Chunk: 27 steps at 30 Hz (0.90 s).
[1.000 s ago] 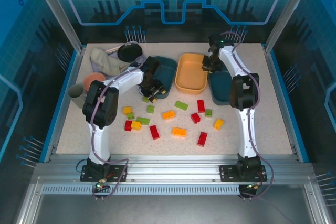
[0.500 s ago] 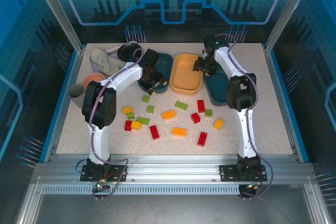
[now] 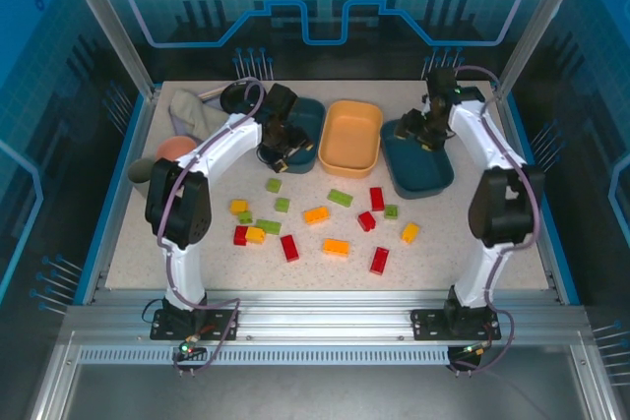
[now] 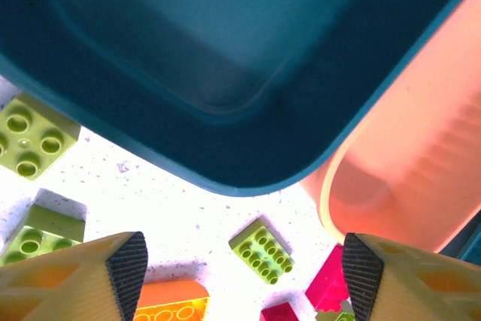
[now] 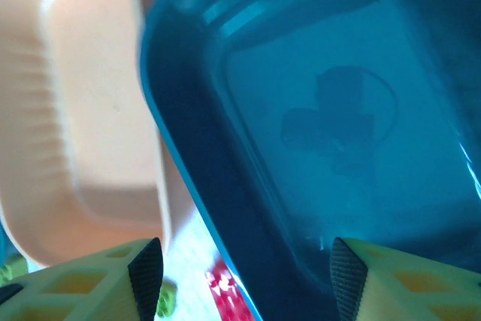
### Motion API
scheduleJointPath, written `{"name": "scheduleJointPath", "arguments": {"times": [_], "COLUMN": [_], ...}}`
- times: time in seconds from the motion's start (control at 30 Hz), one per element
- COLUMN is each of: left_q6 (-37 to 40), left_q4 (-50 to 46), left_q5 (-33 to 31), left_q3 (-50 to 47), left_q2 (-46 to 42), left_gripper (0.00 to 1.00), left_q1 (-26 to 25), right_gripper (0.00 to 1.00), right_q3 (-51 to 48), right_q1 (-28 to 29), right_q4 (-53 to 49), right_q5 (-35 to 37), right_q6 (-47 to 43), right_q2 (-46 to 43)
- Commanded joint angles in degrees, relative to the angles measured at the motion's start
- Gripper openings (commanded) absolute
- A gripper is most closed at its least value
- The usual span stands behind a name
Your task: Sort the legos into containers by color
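Broadly, the speckled table carries three tubs in a row along its far half. The yellow-orange tub sits in the middle, and the top view shows only its plain floor. The right teal tub lies just beside it, angled. In the right wrist view its floor shows nothing but a dark shadow, with the yellow-orange tub alongside. The left teal tub lies on the other side of the yellow-orange one. Its inside looks bare in the left wrist view, and the yellow-orange tub's wall touches or nearly touches its corner.

The left gripper hangs over the left teal tub's near edge, fingers apart and nothing between them. The right gripper hangs over the far end of the right teal tub, fingers also apart and holding nothing.

All the legos in view, red, green and orange-yellow, lie loose on the table in front of the tubs. Two green ones lie just outside the left teal tub.
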Motion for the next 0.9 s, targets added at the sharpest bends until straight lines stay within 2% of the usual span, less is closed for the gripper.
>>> {"name": "scheduleJointPath", "arguments": {"times": [0.0,0.1,0.23,0.37,0.5,0.77,0.87], "left_q6": [7.51,14.28,18.09,15.94,16.37,16.26,16.24], "left_q4": [3.23,8.22,11.84,15.32,15.93,15.76,15.77], "left_q5": [4.24,10.20,12.94,15.05,15.37,15.25,15.02], "left_q3": [-1.03,-5.38,-13.50,-20.24,-20.95,-21.07,-21.30], "left_q2": [-5.43,-9.22,-14.47,-16.22,-16.15,-16.53,-17.06], "left_gripper": [0.75,0.79,0.81,0.80,0.80,0.79,0.78], "left_q1": [-3.00,-6.64,-11.08,-12.37,-13.33,-13.93,-13.91], "right_gripper": [0.63,0.68,0.76,0.76,0.74,0.39,0.23], "right_q3": [-13.14,-24.83,-36.49,-42.38,-44.87,-46.76,-47.13], "right_q1": [2.12,4.95,6.49,7.02,6.75,6.69,6.64], "right_q4": [-1.80,-0.78,2.14,7.66,9.05,9.86,9.04], "right_q5": [3.37,2.30,-0.57,-3.31,-0.94,0.05,1.86], "right_q6": [4.69,7.96,10.50,11.35,11.75,13.78,13.84], "right_q2": [-10.78,-19.23,-24.94,-23.44,-20.68,-18.46,-19.65]}}
